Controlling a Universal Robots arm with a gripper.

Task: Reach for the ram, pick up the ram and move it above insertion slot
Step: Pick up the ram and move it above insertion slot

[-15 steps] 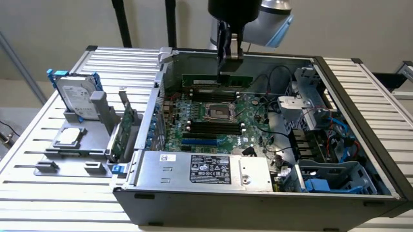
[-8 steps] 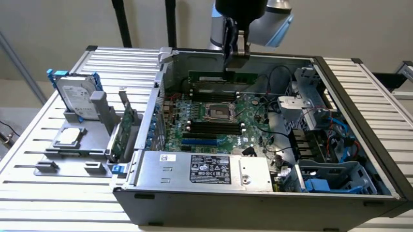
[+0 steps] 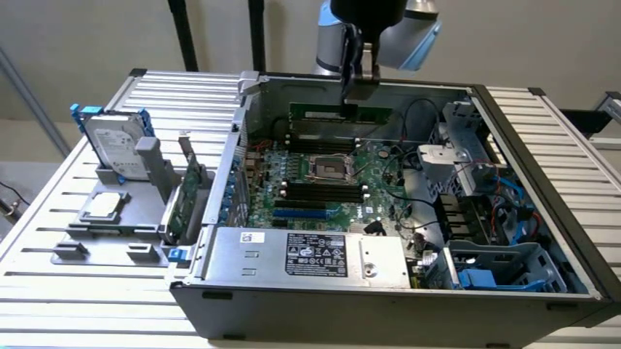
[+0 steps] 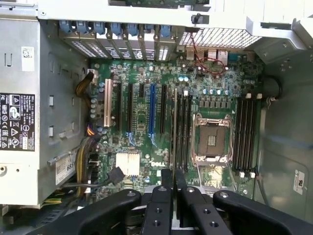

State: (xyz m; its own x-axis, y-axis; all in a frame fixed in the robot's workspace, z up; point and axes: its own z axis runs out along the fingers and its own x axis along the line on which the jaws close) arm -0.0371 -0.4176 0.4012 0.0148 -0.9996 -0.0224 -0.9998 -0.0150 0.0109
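Carry step under way: gripper (image 3: 357,91) nearly closed on the ram (image 3: 342,113), held edge-down over the far memory slots (image 3: 321,139) of the motherboard (image 4: 161,122); judged need: line up with slot.

Claw (image 4: 173,183) pinching ram (image 4: 174,127) over motherboard (image 4: 146,78)

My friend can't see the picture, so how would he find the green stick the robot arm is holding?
Find the big open computer case on the slatted table. Over its far end the gripper hangs, shut on the ram, held edge-down above the motherboard. The ram is a long, thin green strip in the air, unlike the upright green card standing outside the case at the exterior view's left.
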